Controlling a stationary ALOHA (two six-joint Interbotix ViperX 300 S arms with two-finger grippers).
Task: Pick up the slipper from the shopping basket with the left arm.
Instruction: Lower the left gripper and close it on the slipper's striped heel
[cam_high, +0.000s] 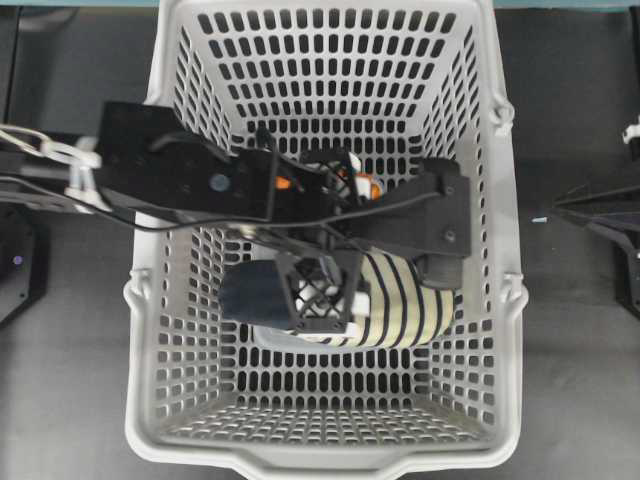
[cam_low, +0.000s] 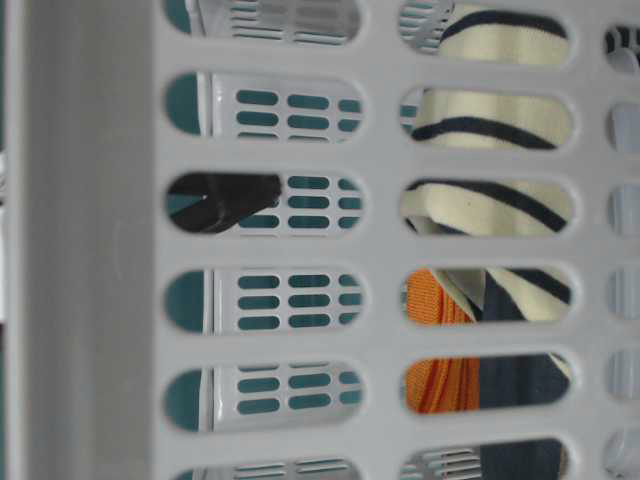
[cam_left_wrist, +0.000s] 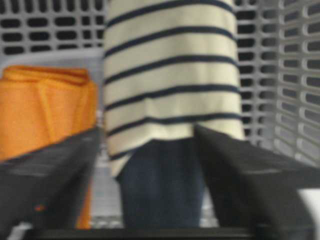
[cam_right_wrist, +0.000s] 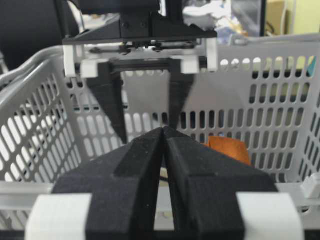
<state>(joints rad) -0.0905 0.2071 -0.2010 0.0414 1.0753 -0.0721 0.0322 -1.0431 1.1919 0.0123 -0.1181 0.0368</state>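
Black lattice fingers of your left gripper (cam_high: 322, 292) hang inside the shopping basket (cam_high: 150, 330), and in the left wrist view you see them spread wide, one dark finger (cam_left_wrist: 50, 185) low at the left of the frame and the other low at the right, with the slipper (cam_left_wrist: 170, 85) standing between them. Its navy insole fills the gap at the bottom centre of that view and its cream, navy-striped upper rises to the top edge; whether either finger touches the fabric you cannot tell, since the view is blurred. From overhead, the gripper sits over the slipper's middle, the dark heel end showing to the left of it and the striped toe end to the right, all in the lower middle of the frame on the basket floor. The left arm (cam_high: 190, 175) reaches in from the left edge over the basket's left wall. A folded orange cloth (cam_left_wrist: 45, 110) lies just beside the slipper, at the left in the wrist view. Your right gripper (cam_right_wrist: 164, 131) shows in its own wrist view with its black fingers pressed together, nothing between them, pointing at the basket's grey slotted wall from outside.
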